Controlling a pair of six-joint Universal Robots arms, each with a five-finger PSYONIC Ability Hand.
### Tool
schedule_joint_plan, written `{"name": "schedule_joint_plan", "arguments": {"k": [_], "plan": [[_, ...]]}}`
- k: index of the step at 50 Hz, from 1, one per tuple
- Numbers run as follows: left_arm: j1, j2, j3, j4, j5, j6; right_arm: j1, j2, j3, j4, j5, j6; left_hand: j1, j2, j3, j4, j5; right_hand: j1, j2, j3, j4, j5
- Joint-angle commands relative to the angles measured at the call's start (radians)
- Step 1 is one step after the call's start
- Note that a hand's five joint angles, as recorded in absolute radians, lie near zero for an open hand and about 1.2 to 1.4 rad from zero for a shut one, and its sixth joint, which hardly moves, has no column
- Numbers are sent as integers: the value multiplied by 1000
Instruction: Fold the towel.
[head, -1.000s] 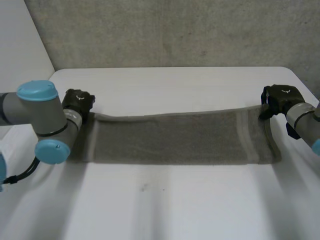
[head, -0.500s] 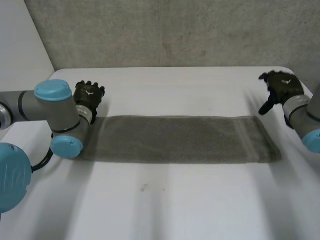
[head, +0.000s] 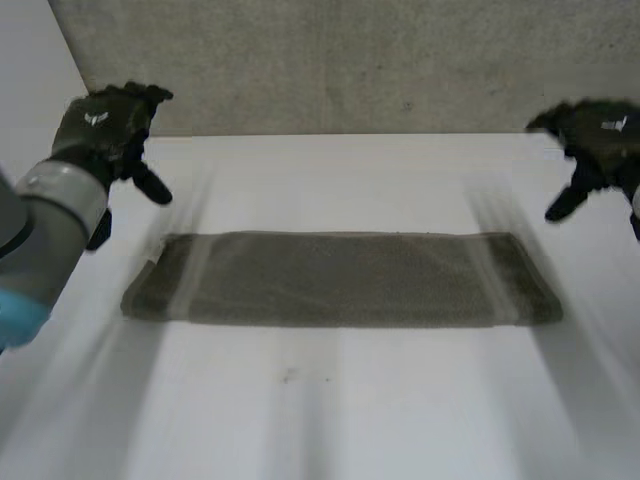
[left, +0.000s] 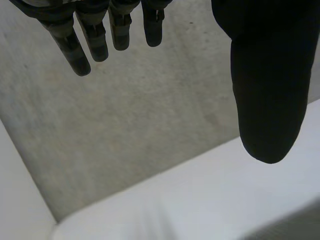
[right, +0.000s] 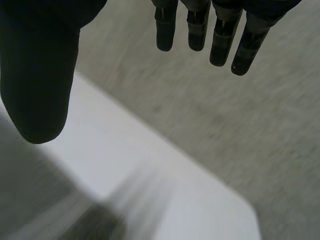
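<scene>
- Towel (head: 340, 279) lies flat mid-table (head: 350, 415), a long narrow band; looks already folded once lengthwise, so a crosswise fold seems due
- L hand (head: 100, 128) hovers clear of towel's left end, fingers straight, holding nothing; R hand (head: 603, 135) same by the right end
- Next, prob.: pinch one short end's corners; carry to the other end; keep edges aligned
</scene>
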Motion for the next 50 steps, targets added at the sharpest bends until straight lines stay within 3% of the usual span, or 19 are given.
{"name": "schedule_joint_plan", "arguments": {"k": [1, 6, 16, 36, 38, 50], "plan": [[32, 122, -273, 0, 67, -37, -30, -32, 182, 108, -15, -216, 22, 30, 27, 28, 2, -36, -64, -39, -60, -61], [36, 121, -345, 5, 56, -40, -57, -27, 279, 57, -23, -250, 17, 24, 21, 22, -4, 97, 69, 94, 73, 73], [59, 109, -372, 9, 55, -42, -84, 146, 412, -271, -51, -251, 17, 24, 21, 22, -4, 488, 460, 485, 463, 463], [55, 112, -405, 15, 56, -42, -108, 263, 385, -392, -44, -265, 14, 21, 18, 19, -7, 823, 795, 820, 798, 798], [55, 112, -405, 15, 56, -42, -110, 278, 374, -392, -41, -268, 14, 21, 18, 19, -7, 1183, 1155, 1180, 1159, 1158], [52, 122, -415, 15, 56, -42, -142, 301, 360, -380, -51, -269, 14, 21, 18, 19, -7, 1186, 1158, 1183, 1161, 1161]]}}
